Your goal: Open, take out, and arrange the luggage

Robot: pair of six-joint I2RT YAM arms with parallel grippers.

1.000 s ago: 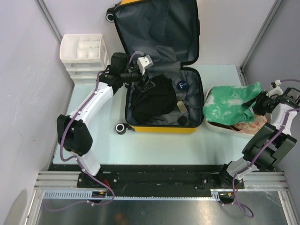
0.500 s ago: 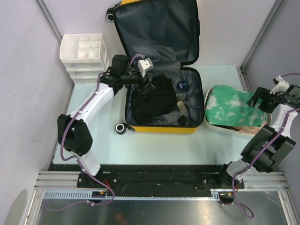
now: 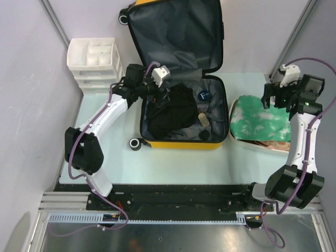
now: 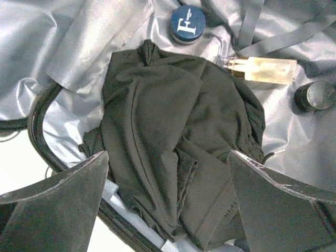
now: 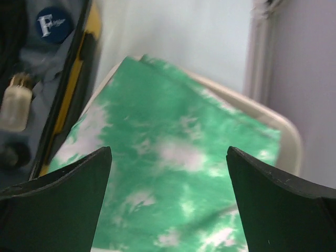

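The yellow luggage [image 3: 178, 144] lies open at the table's far middle, its grey-lined lid [image 3: 176, 37] leaning against the back wall. In its base lies a crumpled black garment [image 3: 170, 113] [image 4: 173, 136]. My left gripper [image 3: 164, 94] [image 4: 168, 155] hovers open over the garment's left part, with nothing between the fingers. My right gripper [image 3: 274, 98] [image 5: 169, 149] stands open above a green-and-white garment [image 3: 260, 118] [image 5: 173, 173], clear of it.
The green garment lies in a white tub [image 3: 262, 147] [image 5: 286, 131] right of the luggage. Inside the luggage are a blue round tin [image 3: 205, 95] [image 4: 187, 22], a small bottle [image 3: 202, 119] [image 4: 262, 70] and a dark cap [image 3: 204, 135]. A white drawer unit [image 3: 94, 63] stands far left.
My right gripper let go of the green garment, which settled flat in the tub, and the arm swung up and toward the far side. The left gripper opened wider, barely moving.
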